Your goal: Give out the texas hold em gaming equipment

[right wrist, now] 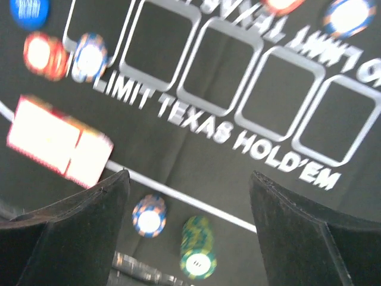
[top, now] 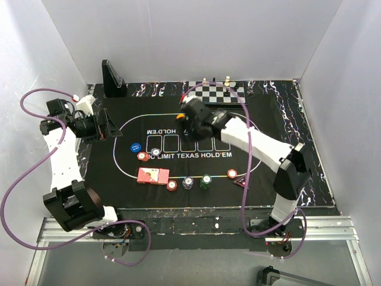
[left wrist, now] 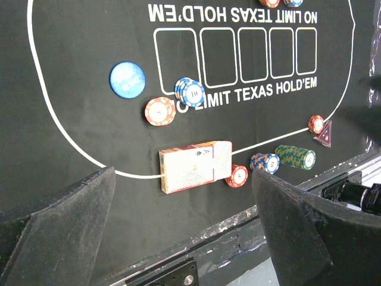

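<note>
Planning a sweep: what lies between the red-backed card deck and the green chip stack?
Left wrist view: a red-and-white round chip, then a blue-and-white chip stack, between the red-backed card deck and green chip stack.

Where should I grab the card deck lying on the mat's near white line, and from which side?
Pinch the card deck across its narrow width, a finger on each long edge, coming straight down from above. It lies flat as a thick block, so only its sides give purchase, and a red chip crowds its right end.

White-shelled left arm (top: 59,155) and right arm (top: 256,143) with black joint housings; looping purple cables (top: 244,179) trail each; fingers (left wrist: 65,232) are matte-black wedges.
</note>
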Controlling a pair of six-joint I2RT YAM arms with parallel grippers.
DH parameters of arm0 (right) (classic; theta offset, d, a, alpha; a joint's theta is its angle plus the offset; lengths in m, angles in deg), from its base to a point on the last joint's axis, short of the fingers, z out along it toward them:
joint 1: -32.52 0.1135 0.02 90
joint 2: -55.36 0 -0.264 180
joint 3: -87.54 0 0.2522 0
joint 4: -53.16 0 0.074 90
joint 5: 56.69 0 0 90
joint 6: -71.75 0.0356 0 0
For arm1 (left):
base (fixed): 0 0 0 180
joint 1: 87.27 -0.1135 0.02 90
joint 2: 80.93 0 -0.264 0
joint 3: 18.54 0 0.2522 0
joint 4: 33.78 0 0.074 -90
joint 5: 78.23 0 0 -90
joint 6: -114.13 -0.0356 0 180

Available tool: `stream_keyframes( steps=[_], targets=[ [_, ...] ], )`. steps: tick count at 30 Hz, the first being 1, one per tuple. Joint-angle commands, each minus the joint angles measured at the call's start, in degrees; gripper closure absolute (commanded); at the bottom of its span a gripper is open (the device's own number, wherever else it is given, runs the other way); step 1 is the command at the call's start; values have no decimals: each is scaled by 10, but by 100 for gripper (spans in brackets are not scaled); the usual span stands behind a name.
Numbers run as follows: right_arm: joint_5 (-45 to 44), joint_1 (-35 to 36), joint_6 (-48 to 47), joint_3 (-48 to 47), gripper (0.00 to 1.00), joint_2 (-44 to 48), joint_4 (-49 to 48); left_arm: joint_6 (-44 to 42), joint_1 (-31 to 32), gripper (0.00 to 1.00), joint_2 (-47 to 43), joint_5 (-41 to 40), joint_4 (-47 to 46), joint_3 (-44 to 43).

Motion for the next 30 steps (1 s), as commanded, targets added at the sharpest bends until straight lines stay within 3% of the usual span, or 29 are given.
stream_keyframes(
  steps=[1,9,20,30],
  targets=[
    [24,78,26,80,12,8,-1,5,-2,0,-28,-1,7,-19],
    [38,152,59,146,10,-4,-26,10,-2,0,-43,-12,2,-5],
    [56,167,69,166,9,-54,-50,11,-2,0,-49,-13,9,-13],
    [56,167,69,178,24,-66,-58,11,-3,0,-48,-12,7,-10]
  ],
)
